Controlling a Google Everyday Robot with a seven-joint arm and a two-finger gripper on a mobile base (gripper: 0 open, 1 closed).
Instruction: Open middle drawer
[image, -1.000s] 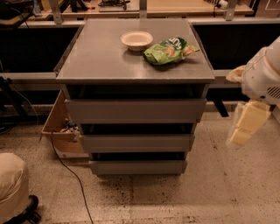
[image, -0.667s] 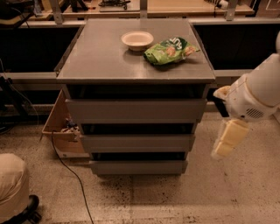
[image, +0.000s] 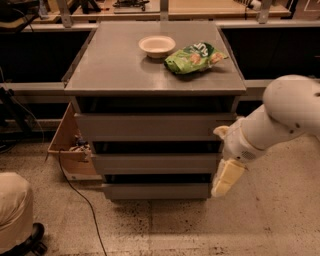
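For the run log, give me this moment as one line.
middle drawer: not yet open | gripper: low, beside drawer's right end | contact: cannot tell

Gripper (image: 227, 177) hides right corner of middle drawer (image: 155, 163); drawer inside not visible; arm (image: 287, 112) cut by right edge.

Three grey drawers (image: 150, 126) counting the middle drawer (image: 155, 163), one white bowl (image: 157, 45) and one green snack bag (image: 194, 57) on top, one cardboard box (image: 67, 145), one gripper (image: 227, 178) just beside the drawers' right end.
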